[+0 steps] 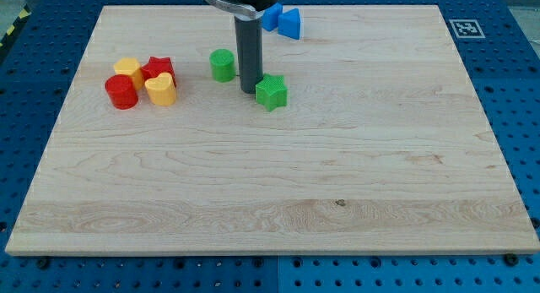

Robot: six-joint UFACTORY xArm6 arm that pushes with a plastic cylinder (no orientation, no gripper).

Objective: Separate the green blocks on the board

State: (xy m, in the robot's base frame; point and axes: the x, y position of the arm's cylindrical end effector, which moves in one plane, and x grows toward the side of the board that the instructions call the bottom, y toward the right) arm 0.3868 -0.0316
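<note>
A green cylinder stands on the wooden board left of centre near the top. A green star block lies to its right and slightly lower, clearly apart from it. My tip rests on the board between the two, touching the star's left side and a short gap right of the cylinder.
A cluster sits at the view's left: a red cylinder, a yellow block, a red star and a yellow heart. Two blue blocks lie at the top edge, partly behind the arm.
</note>
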